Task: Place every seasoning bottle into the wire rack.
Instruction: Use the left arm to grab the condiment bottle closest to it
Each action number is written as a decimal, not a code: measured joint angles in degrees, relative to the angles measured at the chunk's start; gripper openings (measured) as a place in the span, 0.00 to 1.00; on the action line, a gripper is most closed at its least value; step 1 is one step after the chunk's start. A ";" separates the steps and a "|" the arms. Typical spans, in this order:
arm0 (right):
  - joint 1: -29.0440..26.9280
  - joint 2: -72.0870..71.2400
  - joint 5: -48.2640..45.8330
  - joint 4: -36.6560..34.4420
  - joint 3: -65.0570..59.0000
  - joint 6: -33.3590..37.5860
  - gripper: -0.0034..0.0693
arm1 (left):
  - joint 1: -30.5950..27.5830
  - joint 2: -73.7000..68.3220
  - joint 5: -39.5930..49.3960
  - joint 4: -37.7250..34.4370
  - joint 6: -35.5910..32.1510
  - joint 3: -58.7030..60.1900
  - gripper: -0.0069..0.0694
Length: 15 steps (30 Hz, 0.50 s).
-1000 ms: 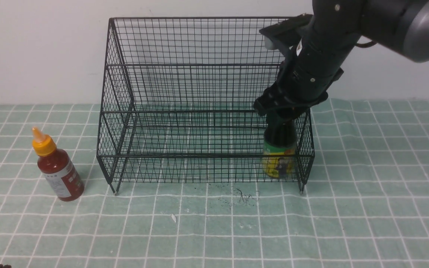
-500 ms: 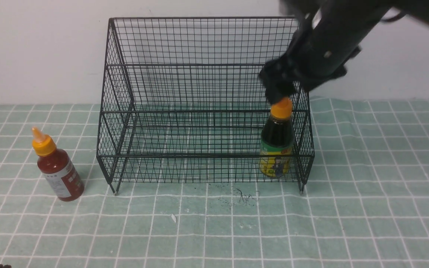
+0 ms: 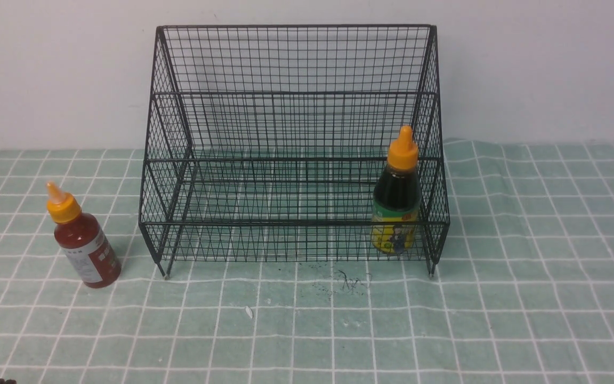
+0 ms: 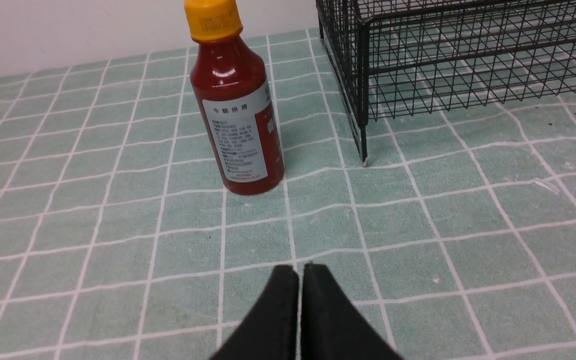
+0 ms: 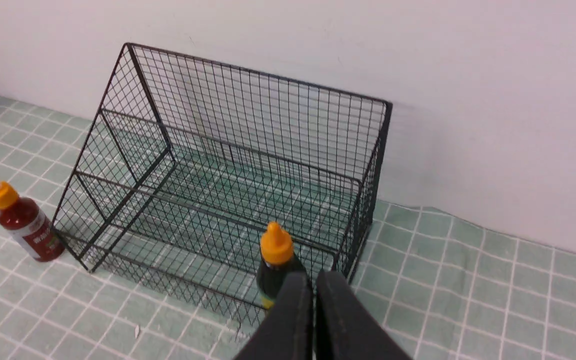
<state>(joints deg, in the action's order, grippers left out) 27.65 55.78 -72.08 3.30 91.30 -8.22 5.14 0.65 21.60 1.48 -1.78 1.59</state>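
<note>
The black wire rack [image 3: 293,96] stands at the back middle of the table. The dark sauce bottle [image 3: 396,205] with green-yellow label stands upright on the rack's lowest shelf at its right end; it also shows in the right wrist view [image 5: 274,267]. The red-brown sauce bottle [image 3: 84,245] stands on the cloth left of the rack, outside it; it also shows in the left wrist view [image 4: 238,110]. My left gripper [image 4: 300,272] is shut and empty, low over the cloth short of that bottle. My right gripper [image 5: 314,280] is shut and empty, raised high in front of the rack.
A green checked cloth [image 3: 525,298] covers the table. A white wall [image 3: 46,69] rises right behind the rack. Small dark specks [image 3: 349,282] lie on the cloth before the rack's front.
My right gripper let go of the dark bottle on the rack's lowest shelf, rose up and left the front view. The bottle stays upright. The red-brown bottle has not moved.
</note>
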 joint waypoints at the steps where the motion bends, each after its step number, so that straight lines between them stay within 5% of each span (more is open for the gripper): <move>1: 0.00 -3.75 0.96 0.05 -3.81 -0.21 0.03 | 0.00 0.00 0.00 0.00 0.00 0.00 0.08; 15: 0.00 -49.18 32.11 0.06 -58.20 -7.88 0.03 | 0.00 0.00 0.00 0.00 0.00 0.00 0.08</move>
<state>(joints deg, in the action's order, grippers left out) 27.65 6.60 -39.97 3.36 33.10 -16.10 5.14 0.65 21.60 1.48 -1.78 1.59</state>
